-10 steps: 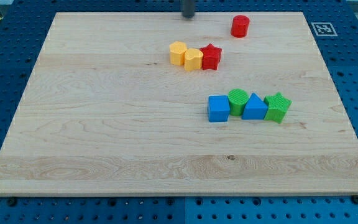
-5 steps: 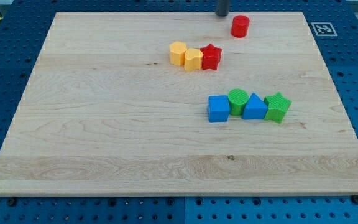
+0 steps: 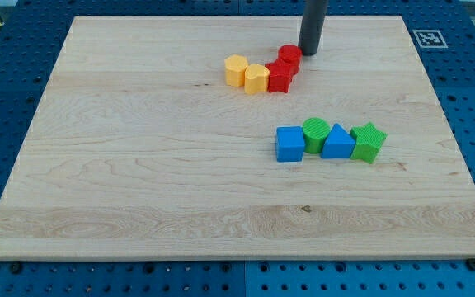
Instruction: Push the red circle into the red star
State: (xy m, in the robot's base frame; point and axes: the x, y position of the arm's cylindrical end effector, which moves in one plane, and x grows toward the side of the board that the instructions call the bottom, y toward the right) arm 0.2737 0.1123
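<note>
The red circle [image 3: 289,57] rests against the upper right side of the red star [image 3: 279,77], touching it. My tip [image 3: 308,52] stands just to the right of the red circle, at its edge. The dark rod rises from there out of the view's top. Two yellow blocks [image 3: 246,73] sit in a row touching the star's left side.
A row of blocks lies to the lower right: a blue cube [image 3: 289,143], a green circle [image 3: 316,131], a blue triangle [image 3: 337,143] and a green star [image 3: 369,142]. A marker tag [image 3: 430,38] sits off the board's top right corner.
My tip moved right along the top edge, then came down and left behind the red circle. The red circle slid down-left from near the top edge into the red star.
</note>
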